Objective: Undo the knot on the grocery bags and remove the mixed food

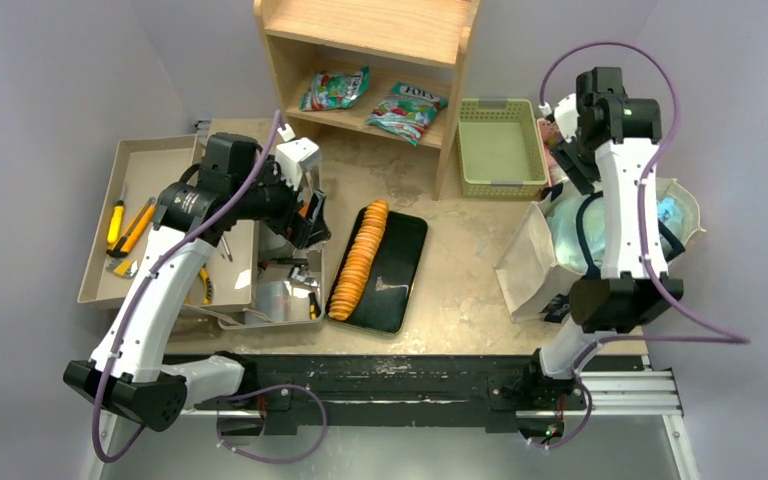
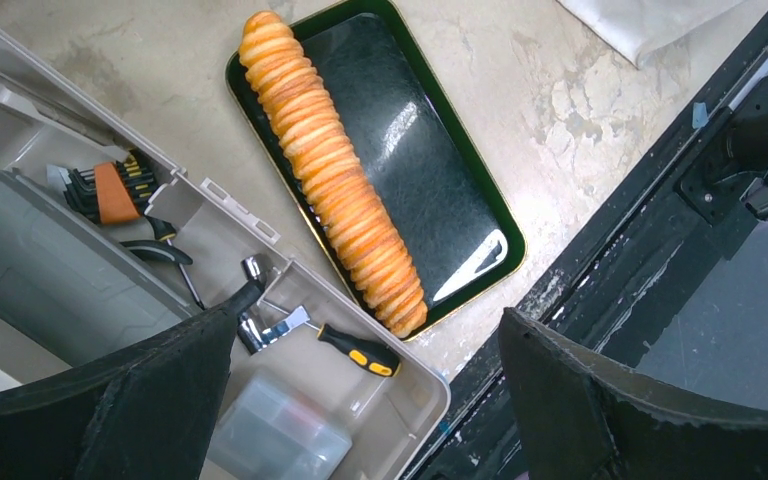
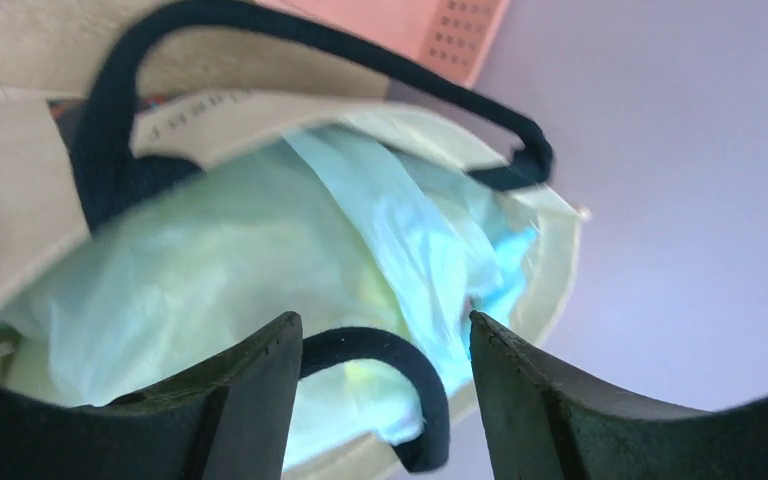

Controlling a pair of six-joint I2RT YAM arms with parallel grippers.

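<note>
The cream canvas tote (image 1: 530,265) with navy strap handles (image 3: 120,130) stands at the right of the table. The light-blue plastic bag (image 1: 570,225) sits inside it and fills the right wrist view (image 3: 390,230). A pale yellow-green mass shows through the plastic; the food itself is hidden. My right gripper (image 1: 570,152) hovers open over the tote's far side (image 3: 385,335), with one navy handle loop (image 3: 415,375) lying below and between its fingers, not gripped. My left gripper (image 1: 308,218) is open and empty above the toolbox (image 2: 370,330).
An open beige toolbox (image 1: 160,200) with tools lies at the left. A dark tray (image 1: 400,270) holds a long, ridged golden-brown bread (image 1: 358,258). A wooden shelf (image 1: 370,60) holds green-and-red snack packets (image 1: 405,108). A green basket (image 1: 502,148) stands beside it.
</note>
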